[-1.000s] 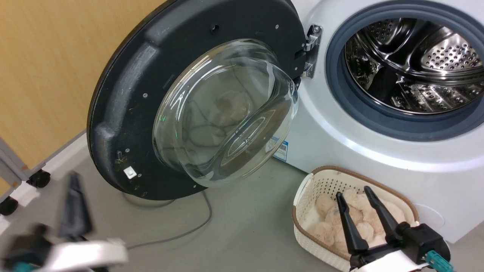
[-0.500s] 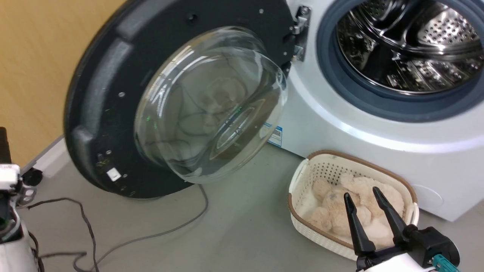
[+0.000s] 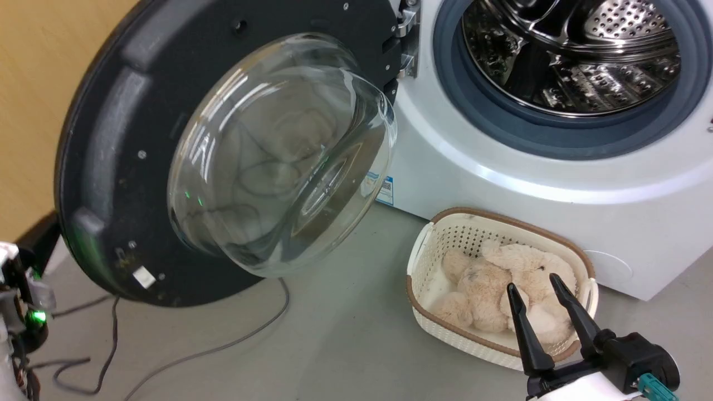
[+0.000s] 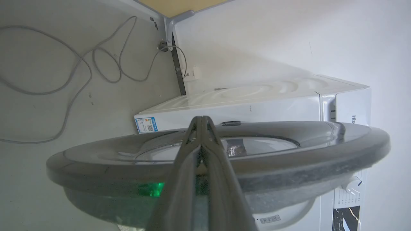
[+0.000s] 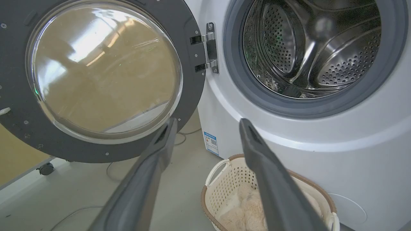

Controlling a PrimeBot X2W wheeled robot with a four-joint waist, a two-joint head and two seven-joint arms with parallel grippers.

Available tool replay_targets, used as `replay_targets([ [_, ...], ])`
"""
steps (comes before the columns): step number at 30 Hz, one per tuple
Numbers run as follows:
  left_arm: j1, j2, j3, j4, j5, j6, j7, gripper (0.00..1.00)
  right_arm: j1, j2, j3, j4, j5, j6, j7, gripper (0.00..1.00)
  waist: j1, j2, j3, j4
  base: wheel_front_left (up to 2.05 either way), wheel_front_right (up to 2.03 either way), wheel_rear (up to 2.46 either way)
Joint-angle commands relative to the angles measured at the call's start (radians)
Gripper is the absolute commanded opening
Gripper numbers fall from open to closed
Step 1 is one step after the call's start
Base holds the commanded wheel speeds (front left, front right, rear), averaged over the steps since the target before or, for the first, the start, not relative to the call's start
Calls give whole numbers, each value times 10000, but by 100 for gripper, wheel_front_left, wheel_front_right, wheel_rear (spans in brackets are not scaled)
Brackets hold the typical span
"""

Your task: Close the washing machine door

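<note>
Head view: washing machine door (image 3: 223, 150) hangs wide open, left of the washing machine (image 3: 501, 184), inner face twd me. Big round black rim w/ small screws and a white sticker (image 3: 143, 277) low down, dirt specks near it. Clear glass bowl bulges from the centre, reflections across it. Metal hinge (image 3: 406, 47) on its right edge joins it to the white front, just left of the grey gasket (image 3: 557, 142) & perforated steel drum (image 3: 574, 50). Blue label (image 3: 384, 190) sits low on the front. My right gripper (image 3: 532, 282) hovers near-right over the basket (image 3: 445, 236) w/ a plush toy (image 3: 484, 278), fingers parted, nothing btwn them. Left wrist view: my left gripper (image 4: 202, 119) has its fingers pressed together, empty, at the door's outer side; can't tell if touching.
</note>
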Motion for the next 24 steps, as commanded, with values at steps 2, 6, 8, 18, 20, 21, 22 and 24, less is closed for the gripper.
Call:
replay_targets([
  [2,504,-65,-233,-125,-212,-243,708,0,-87,28,-64,21,-35,8,-45,100,0,0,-98,-89,0,0,0],
  [6,1137,-218,-391,-688,-734,-538,1883,0,-46,108,-176,61,12,8,-45,100,0,0,-309,-201,0,0,0],
  [8,1316,-283,-425,-897,-886,-573,2184,0,-30,129,-207,66,24,8,-45,100,0,0,-374,-238,0,0,0],
  [18,3861,-1812,-1685,-4552,-1495,-4,4299,0,184,281,-740,-7,76,8,-46,100,0,0,-890,-1006,0,0,0],
  [20,4201,-2100,-1892,-5084,-1655,205,4418,0,206,291,-770,-23,63,8,-46,100,0,0,-901,-1235,0,0,0],
  [21,4343,-2216,-2024,-5308,-1742,297,4460,0,214,296,-778,-31,53,8,-46,100,0,0,-898,-1355,0,0,0],
  [22,4475,-2312,-2167,-5512,-1823,365,4472,0,216,299,-779,-34,49,8,-46,100,0,0,-891,-1490,0,0,0],
  [24,4663,-2455,-2494,-5808,-1979,450,4382,0,218,305,-783,-46,33,8,-46,100,0,0,-853,-1758,0,0,0],
])
